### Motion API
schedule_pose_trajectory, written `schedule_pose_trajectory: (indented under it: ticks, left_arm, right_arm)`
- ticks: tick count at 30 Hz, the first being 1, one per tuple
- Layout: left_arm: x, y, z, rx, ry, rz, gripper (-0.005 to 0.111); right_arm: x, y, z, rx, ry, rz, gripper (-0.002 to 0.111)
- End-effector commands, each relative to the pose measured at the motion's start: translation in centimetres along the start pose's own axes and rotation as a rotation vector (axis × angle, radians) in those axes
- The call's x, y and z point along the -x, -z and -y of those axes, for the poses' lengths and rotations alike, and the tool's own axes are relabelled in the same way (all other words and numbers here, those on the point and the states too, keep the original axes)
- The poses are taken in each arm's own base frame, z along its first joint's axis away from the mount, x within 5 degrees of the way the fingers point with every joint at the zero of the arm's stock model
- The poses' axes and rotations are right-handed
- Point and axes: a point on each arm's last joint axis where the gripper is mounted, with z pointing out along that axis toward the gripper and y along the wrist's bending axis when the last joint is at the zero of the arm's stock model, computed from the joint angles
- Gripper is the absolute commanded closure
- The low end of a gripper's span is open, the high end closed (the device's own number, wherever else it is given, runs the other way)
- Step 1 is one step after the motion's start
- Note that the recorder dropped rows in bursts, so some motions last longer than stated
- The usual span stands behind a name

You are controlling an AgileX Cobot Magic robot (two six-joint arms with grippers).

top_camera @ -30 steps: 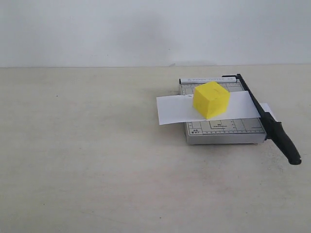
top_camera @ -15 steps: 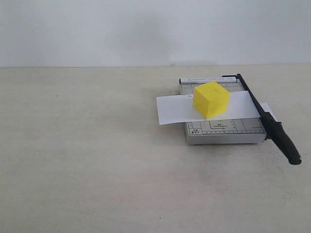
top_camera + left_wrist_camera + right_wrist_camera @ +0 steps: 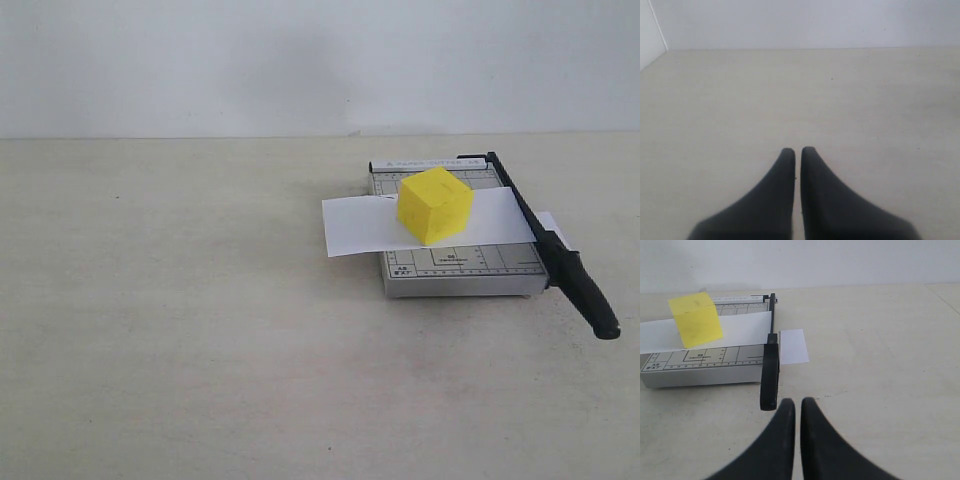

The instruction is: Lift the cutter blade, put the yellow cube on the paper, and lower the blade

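The yellow cube [image 3: 434, 205] [image 3: 695, 319] rests on the white paper [image 3: 365, 225] [image 3: 740, 330], which lies across the grey cutter board [image 3: 460, 265] [image 3: 700, 367]. The black cutter blade [image 3: 545, 240] [image 3: 771, 362] lies flat along the board's right edge, its thick handle sticking out past the front. A small piece of white paper [image 3: 793, 346] lies beyond the blade. My right gripper [image 3: 798, 402] is shut and empty, just short of the handle end. My left gripper [image 3: 798, 151] is shut over bare table. Neither gripper shows in the exterior view.
The beige table [image 3: 180, 300] spreads wide to the left and front of the cutter. A white wall [image 3: 300, 60] stands behind it.
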Motion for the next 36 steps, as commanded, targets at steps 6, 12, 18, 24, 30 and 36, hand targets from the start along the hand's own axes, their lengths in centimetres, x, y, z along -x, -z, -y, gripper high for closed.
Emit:
schedule_pose_trajectory:
  ticks: [6, 12, 18, 24, 30, 36]
  left_arm:
    - [0.02, -0.01, 0.04, -0.007, -0.006, 0.012, 0.102]
    - [0.02, -0.01, 0.04, -0.007, -0.006, 0.012, 0.102]
    - [0.02, -0.01, 0.04, -0.007, -0.006, 0.012, 0.102]
    - [0.02, -0.01, 0.04, -0.007, -0.006, 0.012, 0.102]
    - [0.02, -0.01, 0.04, -0.007, -0.006, 0.012, 0.102]
    - [0.02, -0.01, 0.04, -0.007, -0.006, 0.012, 0.102]
  right_arm:
    - [0.17, 0.03, -0.05, 0.007, -0.011, 0.019, 0.103]
    - [0.17, 0.03, -0.05, 0.007, -0.011, 0.019, 0.103]
    - [0.17, 0.03, -0.05, 0.007, -0.011, 0.019, 0.103]
    - [0.17, 0.03, -0.05, 0.007, -0.011, 0.019, 0.103]
    - [0.17, 0.03, -0.05, 0.007, -0.011, 0.019, 0.103]
    - [0.17, 0.03, -0.05, 0.007, -0.011, 0.019, 0.103]
